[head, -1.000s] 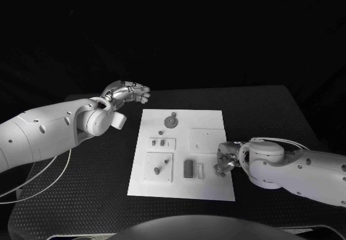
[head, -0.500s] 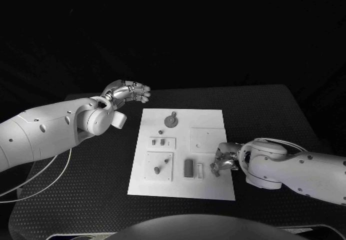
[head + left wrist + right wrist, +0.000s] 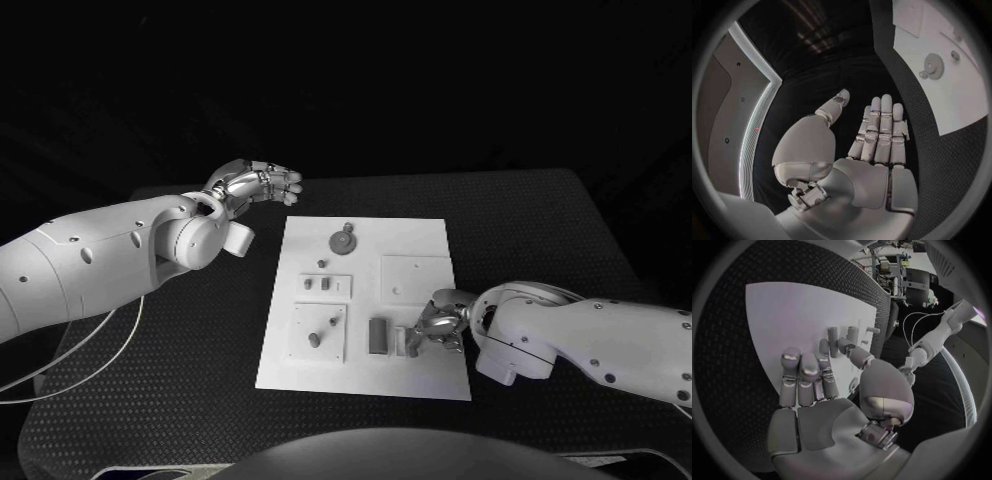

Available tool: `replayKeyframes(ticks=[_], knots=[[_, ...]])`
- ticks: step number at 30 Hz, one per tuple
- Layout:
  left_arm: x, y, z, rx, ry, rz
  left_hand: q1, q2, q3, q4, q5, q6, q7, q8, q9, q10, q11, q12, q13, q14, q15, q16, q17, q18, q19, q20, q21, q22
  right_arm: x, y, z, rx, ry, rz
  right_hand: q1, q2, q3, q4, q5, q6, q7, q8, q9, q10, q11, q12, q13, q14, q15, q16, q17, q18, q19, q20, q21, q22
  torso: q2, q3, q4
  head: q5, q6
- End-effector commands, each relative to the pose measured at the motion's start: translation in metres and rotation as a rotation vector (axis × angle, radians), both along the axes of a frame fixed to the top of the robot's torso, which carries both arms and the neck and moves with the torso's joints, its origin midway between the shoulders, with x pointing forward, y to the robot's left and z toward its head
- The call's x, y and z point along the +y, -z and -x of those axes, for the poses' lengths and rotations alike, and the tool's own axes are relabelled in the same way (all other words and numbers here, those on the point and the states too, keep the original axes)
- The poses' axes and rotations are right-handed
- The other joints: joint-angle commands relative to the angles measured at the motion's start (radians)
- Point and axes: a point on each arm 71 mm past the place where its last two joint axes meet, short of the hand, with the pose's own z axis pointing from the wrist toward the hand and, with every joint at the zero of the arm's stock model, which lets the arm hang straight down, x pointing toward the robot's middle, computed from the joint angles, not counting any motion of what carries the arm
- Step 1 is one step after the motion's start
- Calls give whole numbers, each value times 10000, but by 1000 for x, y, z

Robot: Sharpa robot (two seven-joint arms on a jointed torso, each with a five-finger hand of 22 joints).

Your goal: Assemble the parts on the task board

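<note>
My right hand (image 3: 437, 325) hangs low over the near right part of the task board (image 3: 411, 240), fingers a little apart and holding a small grey block. The long grey part (image 3: 378, 336) lies just beside it, toward the board's middle, with its long way running from me to the far side. My left hand (image 3: 257, 184) stays off the board's far left corner, curled and empty, so I think the right one is the nearer.
</note>
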Motion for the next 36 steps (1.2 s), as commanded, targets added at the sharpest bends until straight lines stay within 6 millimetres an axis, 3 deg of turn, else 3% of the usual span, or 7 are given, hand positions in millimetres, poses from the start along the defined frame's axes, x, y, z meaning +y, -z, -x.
replayKeyframes(ticks=[1,36], knots=[[-3,-1,1,-28,188,88,-93,6,24,49,29,-46,-29,49,-9,-32,-16,23,-13,70,9,-62,18,56,34,25,-42,15,3,2,2,497,292,-319,-107,-33,-72,-18,-16,29,56,-7,-13,41,24,-42,14,28,21,-49,-14,298,47,4,58,-18,2,-4,-3,11,-5],[-4,-1,1,-4,234,79,-99,-1,26,58,30,-53,-26,54,-13,-34,-13,22,-18,73,11,-90,51,54,35,26,-58,36,17,6,-4,440,-364,-116,-251,-129,-161,-11,-208,7,66,-32,-46,-8,33,-50,46,-2,27,-58,0,298,27,-12,68,-51,-1,10,-6,72,-42]])
